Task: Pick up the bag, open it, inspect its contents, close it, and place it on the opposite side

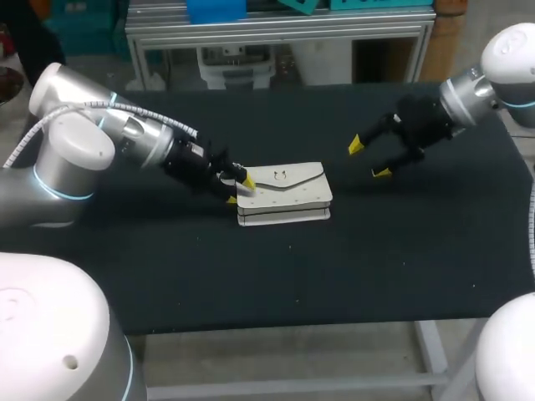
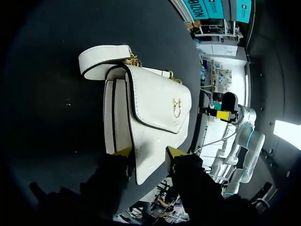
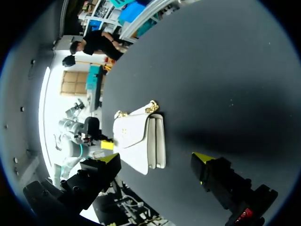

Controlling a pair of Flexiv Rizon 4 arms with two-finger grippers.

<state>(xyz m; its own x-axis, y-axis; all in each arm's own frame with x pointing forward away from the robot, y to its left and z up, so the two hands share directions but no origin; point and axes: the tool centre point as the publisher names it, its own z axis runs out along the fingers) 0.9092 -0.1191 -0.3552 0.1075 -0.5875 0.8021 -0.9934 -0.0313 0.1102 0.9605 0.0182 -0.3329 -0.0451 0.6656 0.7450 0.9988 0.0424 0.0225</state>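
On the near-middle of the black table lies the white flap handbag, flat, flap side up and closed. The left gripper is at the bag's left end. In the left wrist view its fingers stand about half open and still closing around the bag's edge, with space left in the gap. It therefore reads as closing on the handbag, which rests on the table, not yet lifted.

Hazards from this state:
- The grip is closing at one extreme end. Judged from the wrist view, it may take in only the flap and front panel, not the full body. A lift could let the body sag, swing or slip free.
- The gold clasp looks seated, but a pull on the flap could release it early.
- The strap, joined by gold chain links, is folded at the bag's far end. It may trail or snag on lifting.

Farther out, the right gripper hovers above the table, wide open and holding nothing, well apart from the handbag on its right side. Nothing lies between them. The main obstruction is likely the left arm itself, which occupies one end of the bag, so the right arm's approach should stay toward the free end.
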